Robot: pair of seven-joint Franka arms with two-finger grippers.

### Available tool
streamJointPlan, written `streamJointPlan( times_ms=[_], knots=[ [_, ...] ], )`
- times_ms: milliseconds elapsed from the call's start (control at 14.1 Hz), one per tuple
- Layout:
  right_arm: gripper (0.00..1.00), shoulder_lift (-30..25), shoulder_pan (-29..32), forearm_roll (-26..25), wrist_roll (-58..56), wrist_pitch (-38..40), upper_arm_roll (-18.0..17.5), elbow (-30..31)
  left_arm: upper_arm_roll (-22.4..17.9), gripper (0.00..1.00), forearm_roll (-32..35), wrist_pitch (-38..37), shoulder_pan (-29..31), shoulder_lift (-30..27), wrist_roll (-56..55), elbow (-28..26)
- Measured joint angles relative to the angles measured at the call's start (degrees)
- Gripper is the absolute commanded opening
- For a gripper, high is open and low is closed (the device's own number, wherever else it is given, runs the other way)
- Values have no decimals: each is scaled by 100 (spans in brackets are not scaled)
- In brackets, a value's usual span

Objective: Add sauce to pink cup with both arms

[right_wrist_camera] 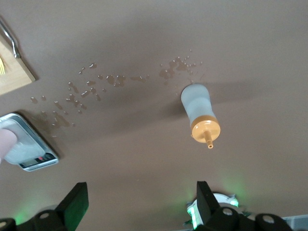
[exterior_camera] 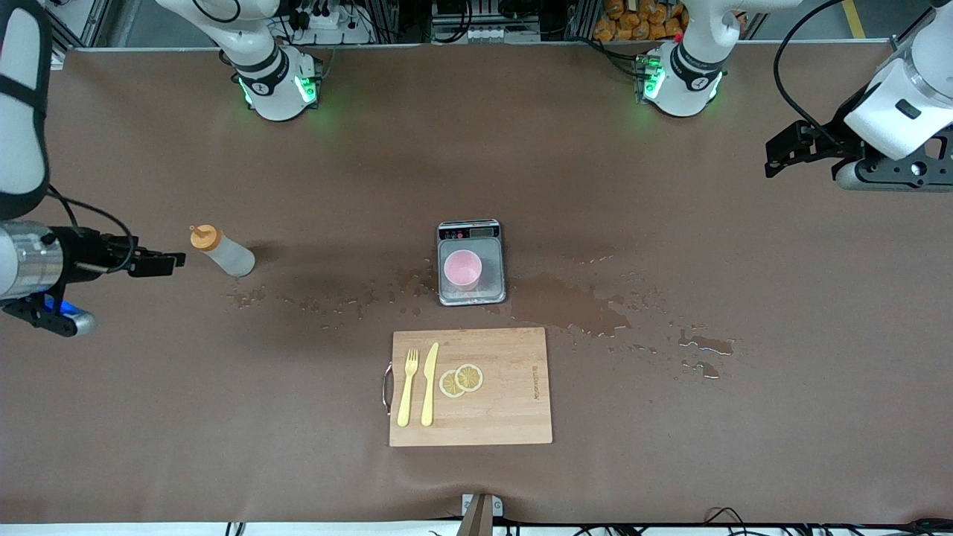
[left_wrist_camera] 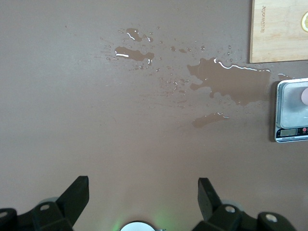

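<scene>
A brown table (exterior_camera: 670, 447) carries a grey scale (exterior_camera: 471, 290) at its middle, with a wooden board (exterior_camera: 514, 417) just nearer the front camera, a sauce bottle (exterior_camera: 222, 251) standing toward the right arm's end, and spilled puddles (exterior_camera: 581, 309) either side of the scale.

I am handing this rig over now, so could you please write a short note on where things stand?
Left gripper: open, empty, over bare table at the left arm's end.
Right gripper: open, empty, over the table beside the sauce, not touching it.
Sauce: upright, capped, toward the right arm's end.
Pink cup: upright on the scale.
Puddles lie around the scale.
Done: nothing gripped yet.
Right: grasp bottle, squeeze sauce into cup.
</scene>
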State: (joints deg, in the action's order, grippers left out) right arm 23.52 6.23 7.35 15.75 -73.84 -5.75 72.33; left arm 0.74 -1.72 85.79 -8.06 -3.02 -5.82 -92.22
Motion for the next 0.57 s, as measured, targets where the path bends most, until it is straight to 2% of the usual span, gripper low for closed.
streamJointPlan(
  times_ms=[566],
  knots=[
    [99,-1891,-58,-168,-645,-1423,-13,2265,0,100,0,38,37,18,0,0]
  ],
)
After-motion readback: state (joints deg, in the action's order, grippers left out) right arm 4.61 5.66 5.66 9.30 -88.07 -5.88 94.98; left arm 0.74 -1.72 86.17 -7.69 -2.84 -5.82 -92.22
